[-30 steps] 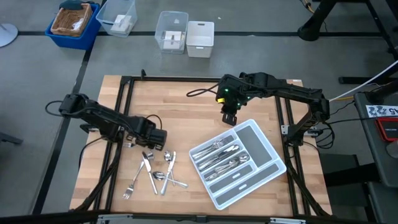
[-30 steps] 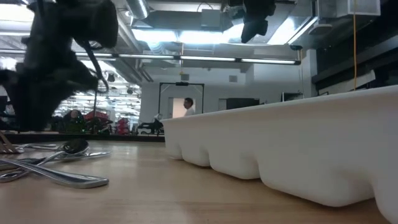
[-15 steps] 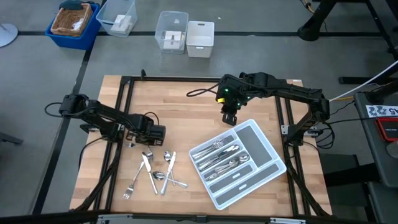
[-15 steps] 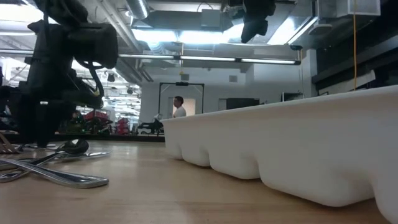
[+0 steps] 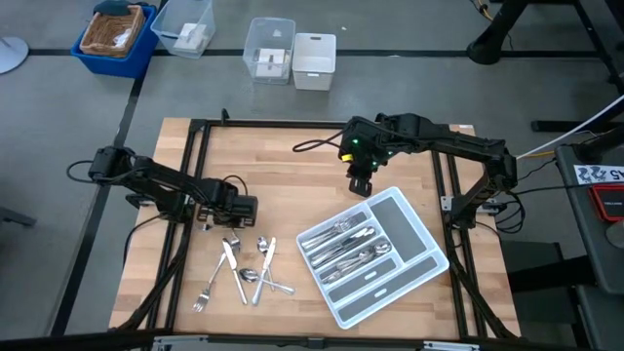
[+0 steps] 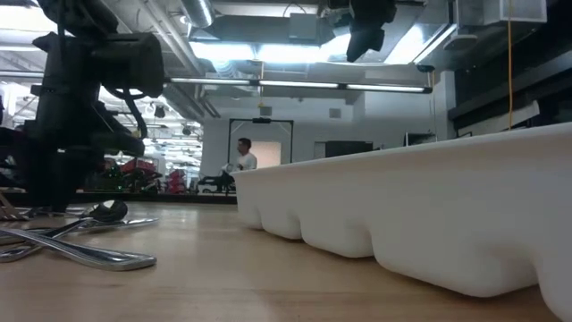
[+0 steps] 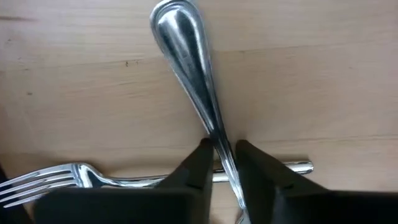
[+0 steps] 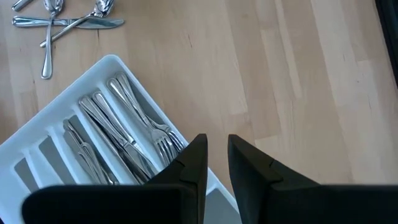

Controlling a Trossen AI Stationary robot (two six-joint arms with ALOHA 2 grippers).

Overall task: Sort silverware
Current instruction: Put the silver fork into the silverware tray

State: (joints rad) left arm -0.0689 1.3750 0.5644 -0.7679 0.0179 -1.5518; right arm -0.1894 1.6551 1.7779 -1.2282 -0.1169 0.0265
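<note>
Loose silverware [image 5: 249,273] lies in a small pile on the wooden table, left of centre. My left gripper [image 7: 222,149] points straight down at the pile's far end [image 5: 230,222] and is closing on one piece's slim handle. That handle's rounded free end [image 7: 177,31] lies on the wood, and a fork [image 7: 62,177] lies crosswise beneath it. The light grey tray [image 5: 419,239], right of centre, holds several sorted pieces [image 8: 124,140]. My right gripper [image 8: 216,146] hangs above the tray's far corner [image 5: 361,185], its fingers narrowly apart with nothing between them. My left gripper is about to pinch the narrow shank of the handle [image 7: 217,134] between its two fingers, which come from above and lie across it. The piece still lies on the table, crossing over the fork's handle [image 7: 292,166]. Its other end is hidden under the gripper.
Black frame rails [image 5: 200,146] run along the table's left, far and right sides. On the floor beyond the far edge stand clear plastic boxes [image 5: 270,49] and a blue bin [image 5: 115,37]. Bare wood [image 5: 283,185] lies between the pile and the tray. A person [image 6: 239,154] stands far off in the room.
My left gripper has come down onto the far end of the silverware pile and shifted slightly toward the table's left edge. My right arm has kept still. The person in the background has walked leftward.
</note>
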